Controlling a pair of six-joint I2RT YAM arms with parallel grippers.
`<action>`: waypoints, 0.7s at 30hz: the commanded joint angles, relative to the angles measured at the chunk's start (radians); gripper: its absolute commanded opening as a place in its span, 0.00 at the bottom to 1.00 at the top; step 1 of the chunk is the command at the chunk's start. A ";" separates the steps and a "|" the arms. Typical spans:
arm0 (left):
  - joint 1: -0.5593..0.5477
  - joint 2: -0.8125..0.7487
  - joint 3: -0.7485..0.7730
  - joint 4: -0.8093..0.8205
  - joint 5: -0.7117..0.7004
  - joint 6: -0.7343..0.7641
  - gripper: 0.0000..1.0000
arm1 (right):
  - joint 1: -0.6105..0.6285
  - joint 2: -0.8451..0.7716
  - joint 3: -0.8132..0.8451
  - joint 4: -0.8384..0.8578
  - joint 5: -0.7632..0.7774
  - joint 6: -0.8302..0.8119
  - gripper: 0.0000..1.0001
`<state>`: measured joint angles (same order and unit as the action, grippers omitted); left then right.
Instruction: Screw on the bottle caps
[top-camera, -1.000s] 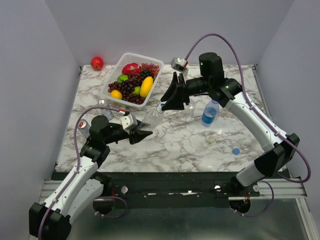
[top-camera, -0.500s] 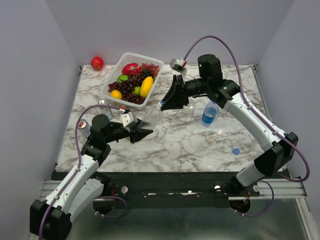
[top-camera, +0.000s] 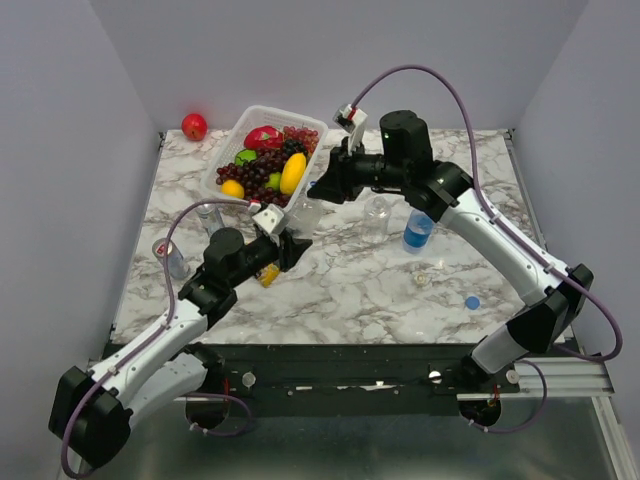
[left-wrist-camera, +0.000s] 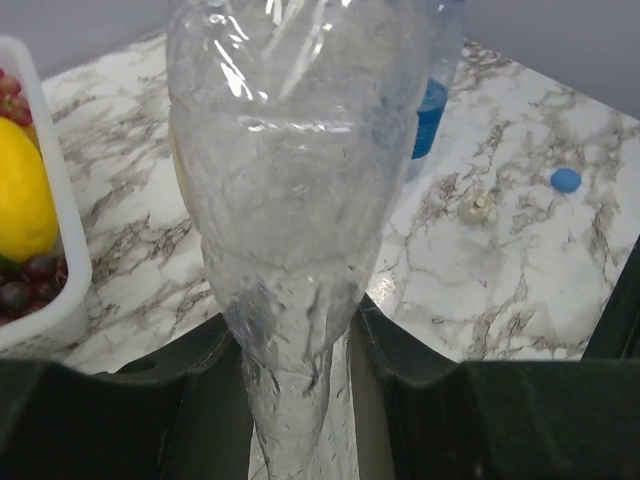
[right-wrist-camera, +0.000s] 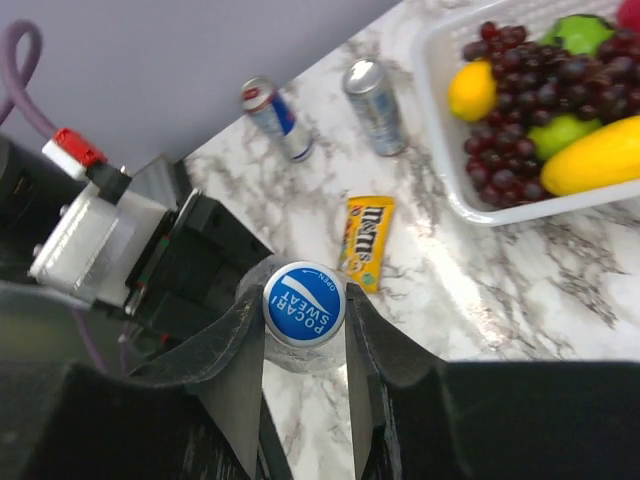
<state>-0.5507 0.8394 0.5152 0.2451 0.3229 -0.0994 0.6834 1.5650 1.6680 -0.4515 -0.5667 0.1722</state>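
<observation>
Capping of one colourless bottle (left-wrist-camera: 290, 200) is the step in hand. We hold this bottle above the table (left-wrist-camera: 520, 290), beside the fruit basket (left-wrist-camera: 65, 290), with the left gripper (left-wrist-camera: 295, 350) clamped on its pinched-in lower body. The right gripper (right-wrist-camera: 302, 335) is closed narrowly on the blue-and-white cap (right-wrist-camera: 304, 303), seated on the bottle's neck. Next, we judge, the left gripper must let go of the bottle while the right grip keeps holding it by the cap. The plain blue cap (left-wrist-camera: 565, 180) and pale cap (left-wrist-camera: 478, 208) lie loose on the table.

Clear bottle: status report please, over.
Left gripper shut on clear bottle. Right gripper shut on blue-and-white cap atop it. Candy packet lies below, no obstruction.
</observation>
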 joint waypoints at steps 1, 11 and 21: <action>-0.009 0.133 0.126 0.005 -0.441 -0.304 0.00 | 0.060 0.042 0.030 -0.090 0.382 0.114 0.00; -0.084 0.184 0.129 0.013 -0.616 -0.303 0.00 | 0.073 0.156 0.173 -0.182 0.625 0.276 0.00; -0.051 0.067 0.065 -0.113 -0.294 -0.084 0.99 | 0.012 0.084 0.098 -0.044 0.466 -0.062 0.00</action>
<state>-0.6220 0.9901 0.6067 0.1852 -0.0937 -0.3122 0.7422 1.7088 1.8027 -0.5171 -0.0566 0.2634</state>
